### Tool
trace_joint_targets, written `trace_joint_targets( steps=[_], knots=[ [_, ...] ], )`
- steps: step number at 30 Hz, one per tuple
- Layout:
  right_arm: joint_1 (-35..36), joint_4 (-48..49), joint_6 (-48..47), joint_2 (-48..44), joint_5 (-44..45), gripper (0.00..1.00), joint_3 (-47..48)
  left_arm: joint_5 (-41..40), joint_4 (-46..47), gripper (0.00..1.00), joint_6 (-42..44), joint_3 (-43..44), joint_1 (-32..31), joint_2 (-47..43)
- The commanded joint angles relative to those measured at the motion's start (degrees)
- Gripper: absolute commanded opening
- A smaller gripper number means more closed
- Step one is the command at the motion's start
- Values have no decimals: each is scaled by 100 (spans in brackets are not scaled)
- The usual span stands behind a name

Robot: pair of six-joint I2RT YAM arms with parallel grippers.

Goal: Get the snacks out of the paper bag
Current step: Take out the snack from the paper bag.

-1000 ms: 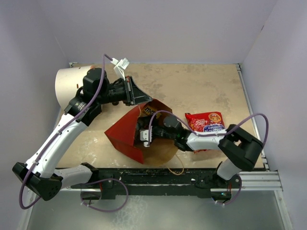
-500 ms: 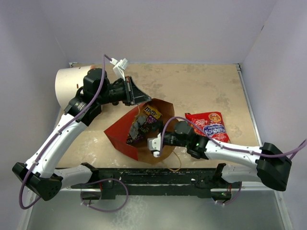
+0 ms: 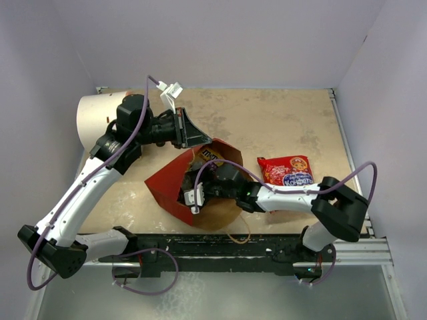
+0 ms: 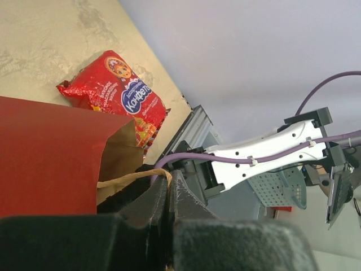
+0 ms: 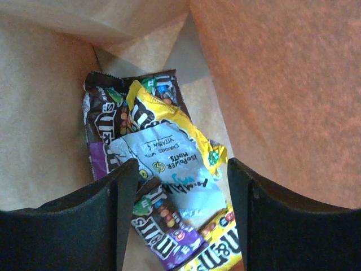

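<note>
White arms (image 3: 79, 195), black joints (image 3: 131, 112) (purple cables (image 3: 146, 90) alongside).

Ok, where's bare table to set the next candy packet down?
Bare: the wide far stretch of table between the bag, the red packet and the back wall. Crowded: the bag's mouth, where the right gripper straddles the candy packets, and the near edge, crossed by the right arm.
</note>
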Motion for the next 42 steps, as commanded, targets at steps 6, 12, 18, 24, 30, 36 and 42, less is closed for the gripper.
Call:
trace_joint_targets(
  steps=[6,12,18,24,30,36,42],
  knots=[
    [11,492,-526,764,-64,76,648,392,228,0,124,303,-35,13],
    [-141,831,-486,1409,463,78,915,225,-36,0,250,367,-35,-45],
    [-478,1054,-441,1542,354,77,924,-483,-829,0,680,576,-35,-214],
    [-560,862,-593,1140,-68,74,459,-748,-1041,0,754,464,-35,-411],
    [-560,550,-656,1043,-361,60,275,-595,-855,0,584,213,-34,-528],
    [-565,-444,-884,933,-748,52,409,-590,-677,0,537,196,-32,-534],
    [-560,-784,-650,515,-1023,53,347,-474,-477,0,541,140,-35,-491]
  ],
)
